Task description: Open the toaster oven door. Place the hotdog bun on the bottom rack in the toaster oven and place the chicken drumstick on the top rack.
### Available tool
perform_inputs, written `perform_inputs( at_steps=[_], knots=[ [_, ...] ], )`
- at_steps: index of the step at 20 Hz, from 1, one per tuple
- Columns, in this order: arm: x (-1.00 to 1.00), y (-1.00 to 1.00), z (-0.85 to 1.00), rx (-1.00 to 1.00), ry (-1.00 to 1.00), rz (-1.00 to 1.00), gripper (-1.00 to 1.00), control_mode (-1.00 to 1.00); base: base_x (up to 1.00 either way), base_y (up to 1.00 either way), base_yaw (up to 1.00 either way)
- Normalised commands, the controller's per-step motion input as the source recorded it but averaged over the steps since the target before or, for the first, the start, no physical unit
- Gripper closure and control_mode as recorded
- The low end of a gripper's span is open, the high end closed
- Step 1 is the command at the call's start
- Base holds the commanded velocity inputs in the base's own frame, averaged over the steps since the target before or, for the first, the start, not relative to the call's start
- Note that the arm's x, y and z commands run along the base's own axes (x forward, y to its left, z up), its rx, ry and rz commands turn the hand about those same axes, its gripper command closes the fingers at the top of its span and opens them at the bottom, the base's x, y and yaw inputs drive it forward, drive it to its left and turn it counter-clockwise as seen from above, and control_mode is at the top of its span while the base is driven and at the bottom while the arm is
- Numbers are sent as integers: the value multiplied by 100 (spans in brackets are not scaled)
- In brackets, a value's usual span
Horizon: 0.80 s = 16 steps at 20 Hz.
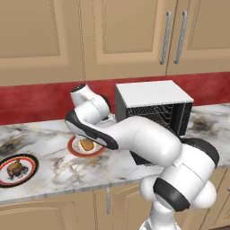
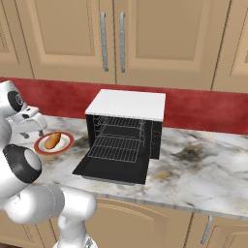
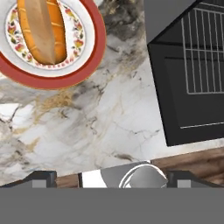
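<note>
The toaster oven (image 2: 127,104) stands on the counter with its door (image 2: 111,170) folded down flat. Inside, the bottom rack (image 2: 116,148) is slid partly out over the door and the top rack (image 2: 120,121) sits above it. The hotdog bun (image 2: 52,140) lies on a red-rimmed plate (image 2: 67,144) left of the oven, and it is also in the hand view (image 3: 41,26). The chicken drumstick (image 1: 15,168) rests on a dark-rimmed plate (image 1: 31,173) far left. My gripper (image 3: 116,177) hovers open and empty above the counter between the bun's plate and the door (image 3: 192,100).
The marble counter (image 2: 203,169) stretches to the right of the oven, with a red backsplash and wooden wall cabinets (image 2: 111,38) behind. The counter's front edge and the wooden cabinet fronts lie just below the open door. My own arm (image 1: 143,139) hides the door in the left base view.
</note>
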Motion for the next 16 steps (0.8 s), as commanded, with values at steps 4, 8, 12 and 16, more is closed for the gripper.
perform_inputs(
  at_steps=[4, 8, 12, 16],
  knots=[
    [37, 5, -36, 1, 0, 8, -100, -100, 0, 0, 0],
    [37, 3, -36, 0, 0, 3, -100, -100, 0, 0, 0],
    [33, 7, -26, 0, 0, 1, -100, -100, 0, 0, 0],
    [28, 17, -20, 2, 0, 0, -100, -100, 0, 0, 0]
  ],
)
